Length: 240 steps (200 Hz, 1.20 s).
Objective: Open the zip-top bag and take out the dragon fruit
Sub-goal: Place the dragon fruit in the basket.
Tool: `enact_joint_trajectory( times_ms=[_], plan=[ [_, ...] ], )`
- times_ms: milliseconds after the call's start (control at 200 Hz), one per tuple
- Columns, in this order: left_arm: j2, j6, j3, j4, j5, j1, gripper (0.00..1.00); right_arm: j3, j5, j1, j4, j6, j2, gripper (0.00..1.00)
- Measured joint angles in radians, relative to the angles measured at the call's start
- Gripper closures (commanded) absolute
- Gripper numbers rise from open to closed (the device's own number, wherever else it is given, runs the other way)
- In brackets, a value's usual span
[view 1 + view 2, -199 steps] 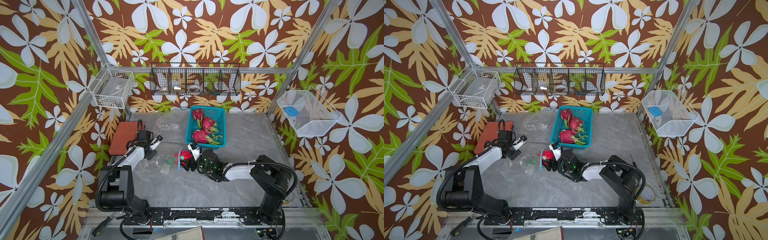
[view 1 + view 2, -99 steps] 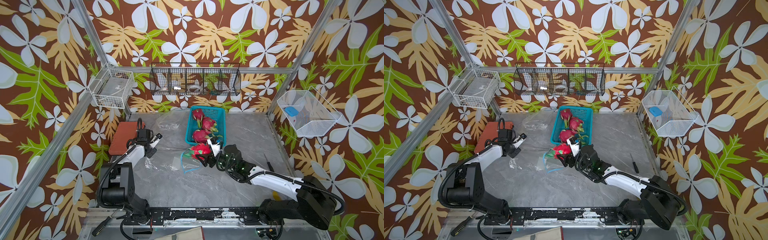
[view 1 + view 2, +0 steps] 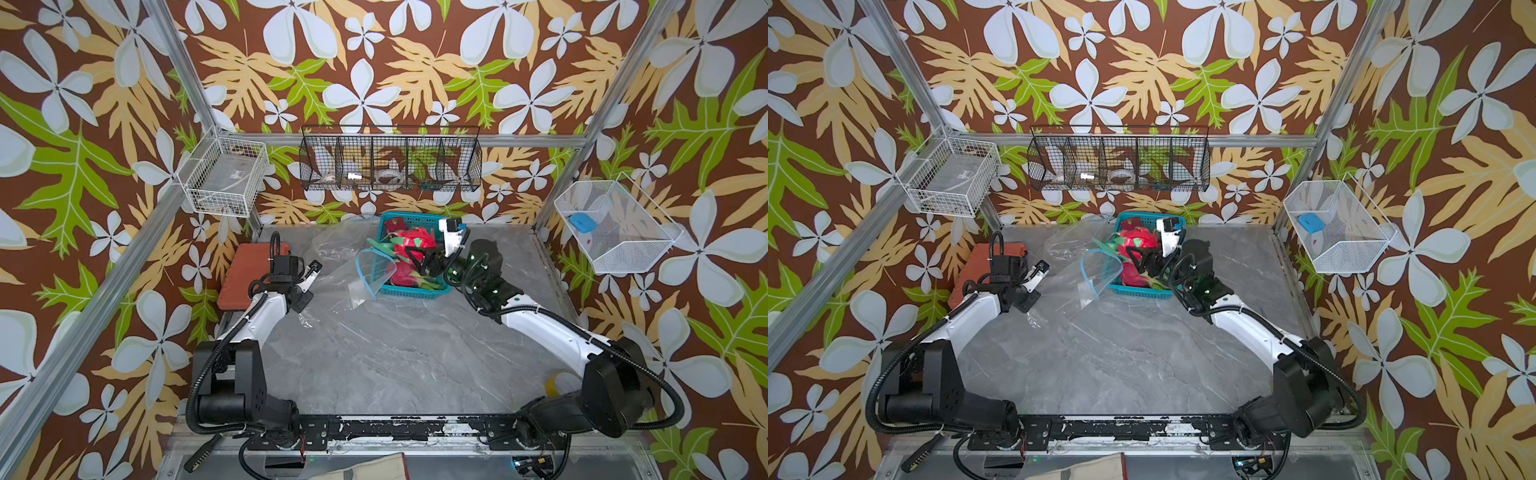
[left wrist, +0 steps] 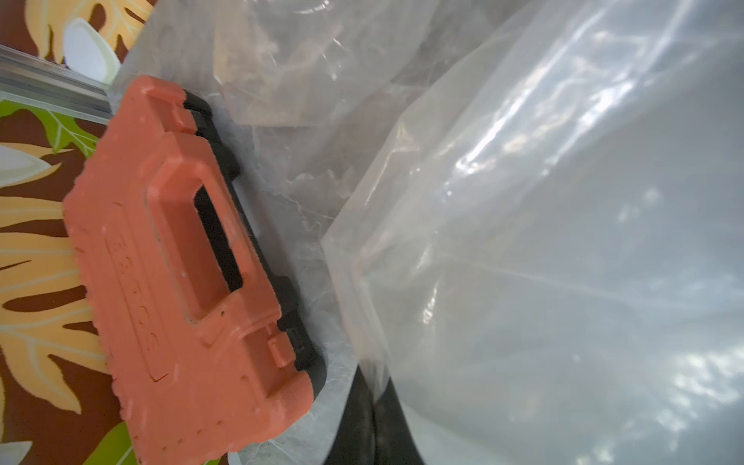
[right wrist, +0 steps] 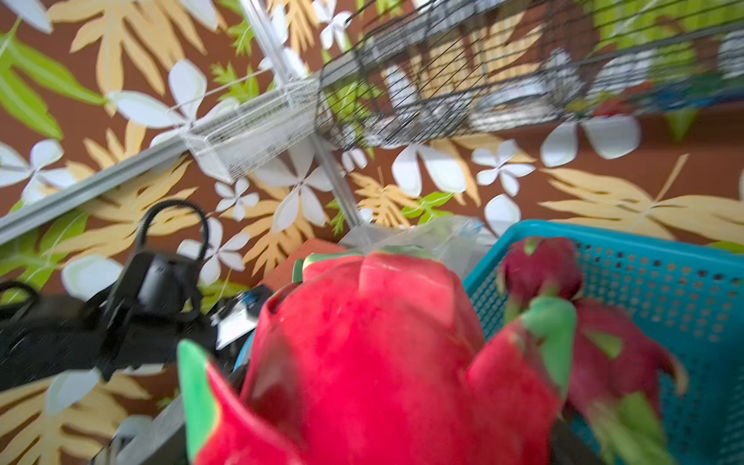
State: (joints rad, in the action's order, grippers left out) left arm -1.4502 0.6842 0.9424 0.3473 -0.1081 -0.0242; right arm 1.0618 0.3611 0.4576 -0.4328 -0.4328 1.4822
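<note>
— Dragon fruit [image 3: 411, 244]: where is it held now?

— It is gripped by the right gripper [image 3: 417, 257]. The black fingers are wrapped wide around the bright red fruit, and it is held up in the air over the blue basket [image 3: 415, 293].

— What has been changed since a second ago?

— Back then the fruit was gripped low on the table [image 3: 395, 353], right at the mouth of the zip-top bag [image 3: 374, 270]. Now it has been lifted and carried across to the basket. So it seems the fruit has been taken out of the bag.

— Is anything else seen in the basket?

— Yes. Darker pink fruits [image 5: 539, 270] are seen lying in it, below and behind the red one.

— And the bag?

— Its blue-edged mouth is open and has been pulled up just beside the basket, on the side nearer the left arm. The clear plastic is stretched back to the left gripper [image 3: 312, 271], which looks clamped shut on it. Whether the bag is still caught on a green scale cannot be told.

— What is left to be done?

— Only the drop, it is thought. The fingers need to be opened so the fruit is set down with the others. If the bag is caught, it could be dragged in too.
</note>
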Motion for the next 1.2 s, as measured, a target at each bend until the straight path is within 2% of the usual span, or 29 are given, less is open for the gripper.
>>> enact_joint_trajectory(
  times_ms=[175,320,616,656,741,776,826,941,956,971,1061,1201],
  plan=[
    [0.027,0.003,-0.027,-0.013,-0.016,0.0,1.0,0.029,0.002,-0.088,0.057,0.005,0.099,0.68],
    [0.036,0.024,-0.069,-0.014,-0.054,0.0,1.0,0.049,-0.059,-0.122,0.092,0.013,0.167,0.66],
    [0.099,0.024,-0.076,-0.022,-0.104,0.0,1.0,0.307,-0.151,-0.171,0.118,0.085,0.41,0.65],
    [0.108,0.021,-0.072,-0.014,-0.103,0.0,0.88,0.337,-0.154,-0.185,0.125,0.097,0.442,0.65],
    [0.121,0.004,-0.053,0.01,-0.091,0.0,0.45,0.399,-0.156,-0.208,0.137,0.101,0.503,0.62],
    [0.125,-0.009,-0.041,0.025,-0.077,0.0,0.27,0.424,-0.159,-0.213,0.145,0.106,0.526,0.59],
    [0.132,-0.03,-0.019,0.048,-0.04,0.0,0.12,0.461,-0.159,-0.215,0.157,0.117,0.561,0.49],
    [0.147,-0.085,0.053,0.101,0.041,0.0,0.01,0.507,-0.153,-0.211,0.196,0.129,0.609,0.24],
    [0.147,-0.095,0.069,0.109,0.055,0.0,0.0,0.507,-0.154,-0.21,0.201,0.13,0.61,0.05],
    [0.146,-0.106,0.083,0.118,0.066,0.0,0.0,0.507,-0.157,-0.209,0.206,0.132,0.61,0.0],
    [0.135,-0.148,0.192,0.171,0.14,0.004,0.0,0.491,-0.175,-0.203,0.229,0.148,0.581,0.0],
    [0.095,-0.212,0.338,0.237,0.226,0.027,0.0,0.439,-0.224,-0.197,0.255,0.184,0.46,0.0]
  ],
)
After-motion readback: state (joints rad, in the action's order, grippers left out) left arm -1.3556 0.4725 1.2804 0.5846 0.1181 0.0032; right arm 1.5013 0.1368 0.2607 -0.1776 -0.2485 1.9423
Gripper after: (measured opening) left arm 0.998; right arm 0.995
